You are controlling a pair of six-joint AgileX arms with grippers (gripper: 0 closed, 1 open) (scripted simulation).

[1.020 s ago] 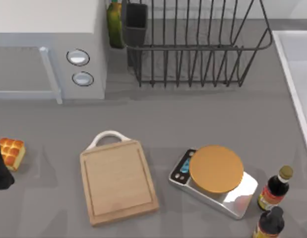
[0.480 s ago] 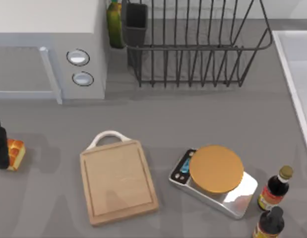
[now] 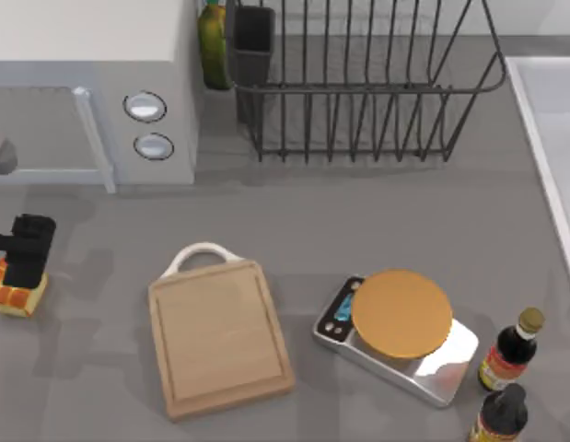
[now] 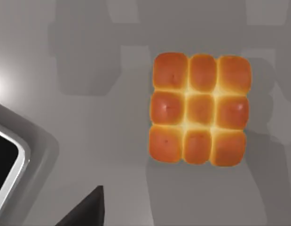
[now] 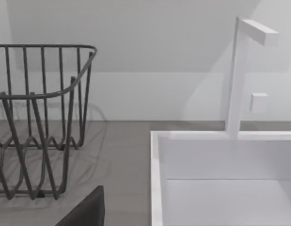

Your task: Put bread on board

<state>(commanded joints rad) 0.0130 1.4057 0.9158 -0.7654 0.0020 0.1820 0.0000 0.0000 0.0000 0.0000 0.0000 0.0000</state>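
The bread (image 3: 15,296), a small golden-orange block of rolls, lies on the grey table at the far left. In the left wrist view the bread (image 4: 199,109) is seen straight from above as a three-by-three block. My left gripper (image 3: 25,250) hovers over the bread's far edge and hides part of it. The board (image 3: 220,333), light wood with a white loop handle (image 3: 203,252), lies empty to the right of the bread, apart from it. My right arm is parked, its wrist view facing the table's back right.
A microwave (image 3: 91,101) stands behind the bread. The dish rack (image 3: 358,83) and a green bottle (image 3: 212,41) are at the back. A silver scale (image 3: 400,331) with an orange top and two dark bottles (image 3: 510,354) sit right of the board. A white sink (image 5: 220,179) is at the right.
My left gripper has come in from the table's left edge, moving away from the near side and slightly right, to stand over the bread. The board has not moved.
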